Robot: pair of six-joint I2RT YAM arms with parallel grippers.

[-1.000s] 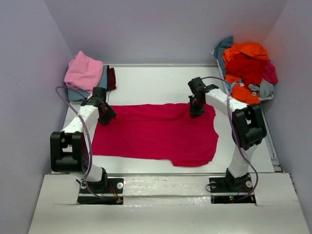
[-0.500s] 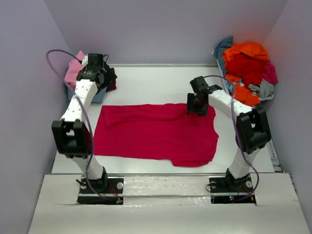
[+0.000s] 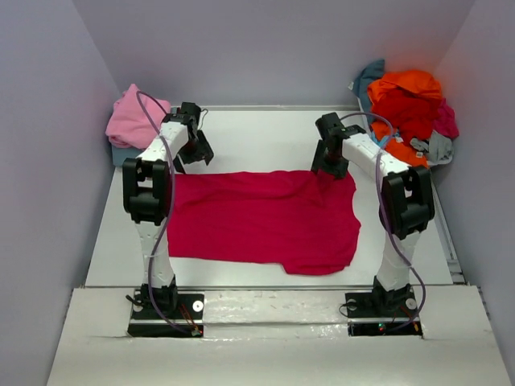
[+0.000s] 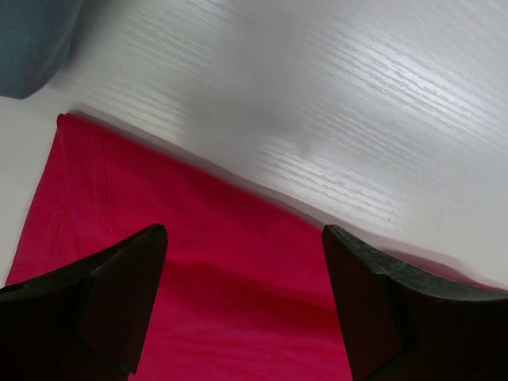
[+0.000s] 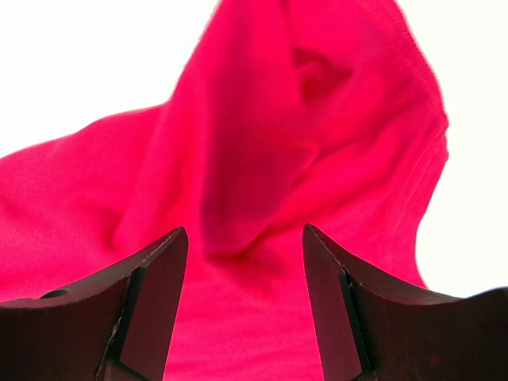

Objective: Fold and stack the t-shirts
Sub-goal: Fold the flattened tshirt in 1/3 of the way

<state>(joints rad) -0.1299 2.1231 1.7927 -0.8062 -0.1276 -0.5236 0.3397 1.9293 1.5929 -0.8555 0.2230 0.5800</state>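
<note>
**Jaws spread above red tee point(image 3: 257, 221)**

It lies flat in the middle of the table point(image 3: 265, 129). A tee pile point(image 3: 406, 112) sits far right and a pink stack point(image 3: 133, 117) far left. The left gripper point(image 4: 242, 254) and right gripper point(image 5: 244, 246) hang over its far edge, fingers apart, holding nothing.

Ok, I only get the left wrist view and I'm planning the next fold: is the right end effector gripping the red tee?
Observer: No. The right end effector is open with nothing pinched. The red tee bunches into a ridge just ahead of it.
Operator: How does the tee lie overall?
Observer: It is spread out on the table between the two arms, and the right end effector is at its far right edge.
Operator: And the blue cloth at my top left?
Observer: That is a blue tee in the far left corner, with a pink tee lying on top of it.
</note>
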